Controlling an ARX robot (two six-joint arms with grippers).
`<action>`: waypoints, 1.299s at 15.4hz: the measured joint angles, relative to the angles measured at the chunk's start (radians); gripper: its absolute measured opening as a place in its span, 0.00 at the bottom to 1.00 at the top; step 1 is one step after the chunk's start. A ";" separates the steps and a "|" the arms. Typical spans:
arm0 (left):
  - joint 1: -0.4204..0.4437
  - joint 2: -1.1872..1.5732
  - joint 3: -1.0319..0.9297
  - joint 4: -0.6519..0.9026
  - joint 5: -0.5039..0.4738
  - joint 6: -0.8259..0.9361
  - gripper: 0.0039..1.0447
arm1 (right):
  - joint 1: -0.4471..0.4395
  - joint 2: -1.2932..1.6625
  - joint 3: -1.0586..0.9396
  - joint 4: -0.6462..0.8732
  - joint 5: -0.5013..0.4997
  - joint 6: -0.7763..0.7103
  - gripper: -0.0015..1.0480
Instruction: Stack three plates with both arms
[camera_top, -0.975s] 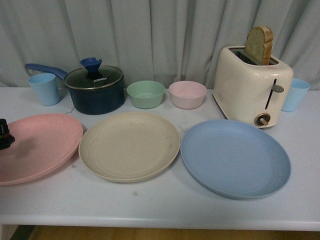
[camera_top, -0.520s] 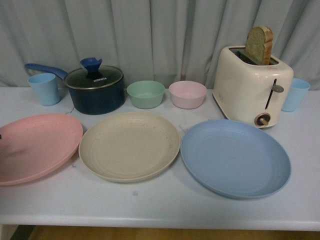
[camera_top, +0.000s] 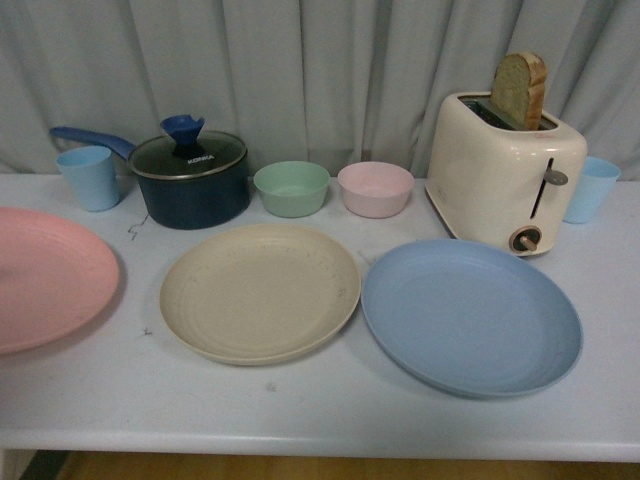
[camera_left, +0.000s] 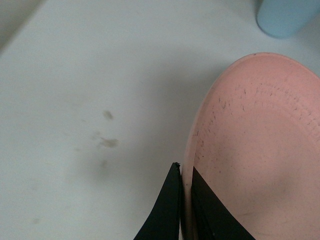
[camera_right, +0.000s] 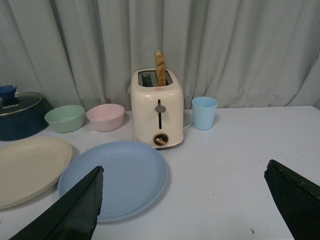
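The pink plate (camera_top: 45, 278) is at the far left of the front view, partly cut off by the frame edge and casting a shadow on the table. My left gripper (camera_left: 186, 172) is shut on its rim, one black finger on each face of the pink plate (camera_left: 260, 150); neither arm shows in the front view. The beige plate (camera_top: 260, 291) lies flat at the centre. To its right lies the blue plate (camera_top: 470, 316). My right gripper (camera_right: 184, 175) hangs open over bare table to the right of the blue plate (camera_right: 117, 177), with the toaster and a blue cup beyond.
Along the back stand a blue cup (camera_top: 90, 177), a dark lidded pot (camera_top: 190, 175), a green bowl (camera_top: 291, 188), a pink bowl (camera_top: 375, 188), a cream toaster (camera_top: 505, 170) with a bread slice, and another blue cup (camera_top: 592, 188). The table's front edge (camera_top: 320, 435) is near.
The pink plate has shifted left and risen off the table, opening a gap to the beige plate. The black gripper part seen at the left edge a second ago has left the front view.
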 joint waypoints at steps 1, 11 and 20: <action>0.003 -0.068 -0.011 -0.014 0.008 0.004 0.02 | 0.000 0.000 0.000 0.000 0.000 0.000 0.94; -0.572 -0.130 -0.108 0.211 -0.002 -0.157 0.02 | 0.000 0.000 0.000 0.000 0.000 0.000 0.94; -0.517 0.112 0.003 0.254 -0.064 -0.278 0.02 | 0.000 0.000 0.000 0.000 0.000 0.000 0.94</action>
